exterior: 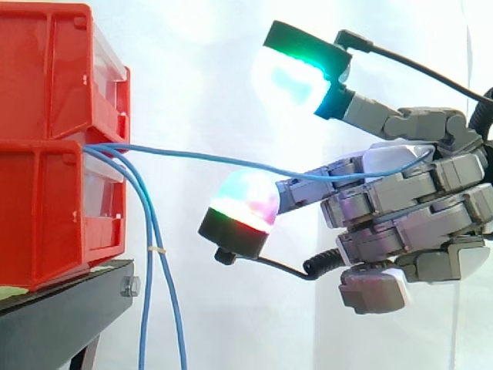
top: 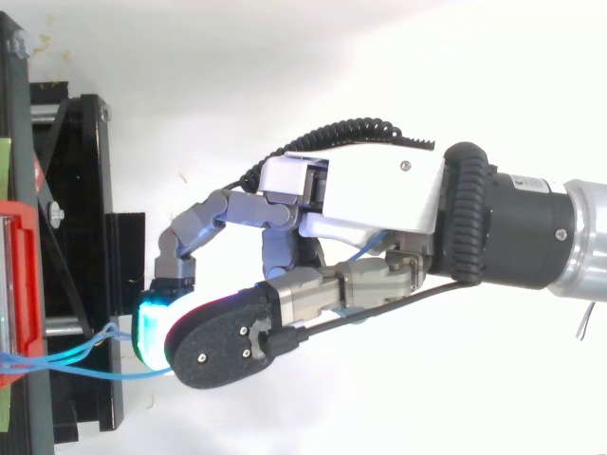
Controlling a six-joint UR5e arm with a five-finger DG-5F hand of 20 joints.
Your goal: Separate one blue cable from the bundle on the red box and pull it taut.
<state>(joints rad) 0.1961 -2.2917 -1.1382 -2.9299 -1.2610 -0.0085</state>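
Several thin blue cables come out between the two stacked red bins (exterior: 46,223). One blue cable (exterior: 208,159) runs almost level to the right, with a slight sag, into my hand (exterior: 416,208). It crosses a finger and goes in between the curled fingers, which pinch it. Other blue cables (exterior: 146,254) hang down in front of the lower bin, joined by a small tie. One glowing fingertip (exterior: 245,202) points towards the bins, and another is raised above it. From above, the cable (top: 66,358) leads from the bin to my hand (top: 370,204).
The bins sit on a black stand (exterior: 62,316) at the left, with a white curtain behind. From above, the stand's frame (top: 85,237) lies just left of my fingertips. Open room lies below the hand.
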